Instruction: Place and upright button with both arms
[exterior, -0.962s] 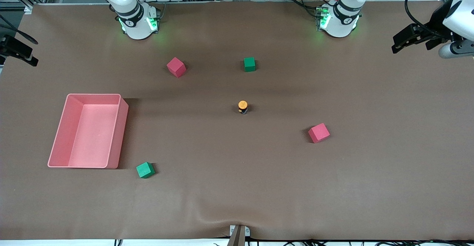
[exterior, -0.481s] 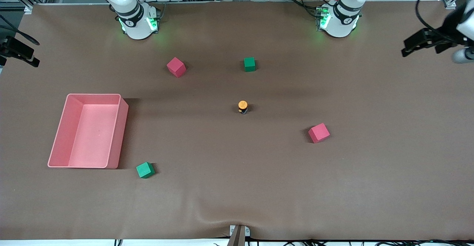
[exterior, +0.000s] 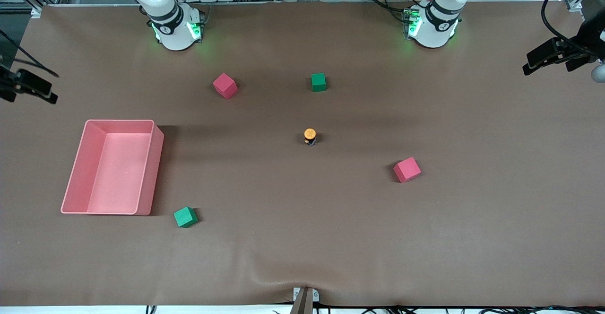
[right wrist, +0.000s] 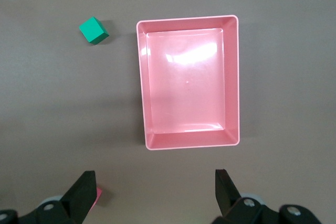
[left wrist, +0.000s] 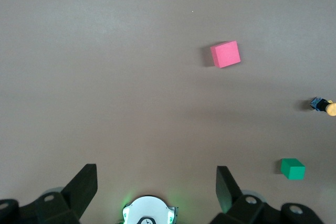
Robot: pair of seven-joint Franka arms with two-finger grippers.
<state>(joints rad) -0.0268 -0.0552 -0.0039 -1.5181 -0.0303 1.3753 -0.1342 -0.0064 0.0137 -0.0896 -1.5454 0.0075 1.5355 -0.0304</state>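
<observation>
The button (exterior: 309,135) stands near the middle of the brown table, orange cap up on its dark body. It also shows in the left wrist view (left wrist: 324,106). My left gripper (exterior: 531,64) hangs high over the left arm's end of the table, open and empty (left wrist: 156,182), far from the button. My right gripper (exterior: 43,92) hangs high over the right arm's end of the table, open and empty (right wrist: 155,187), above the table beside the pink tray (right wrist: 140,82).
The pink tray (exterior: 157,162) is empty. A pink cube (exterior: 224,85) and a green cube (exterior: 318,82) lie farther from the camera than the button. Another pink cube (exterior: 407,170) and a green cube (exterior: 185,217) lie nearer.
The left gripper has drawn farther out toward the left arm's end of the table. The right gripper has shifted a little over its end. The button and cubes have not moved.
</observation>
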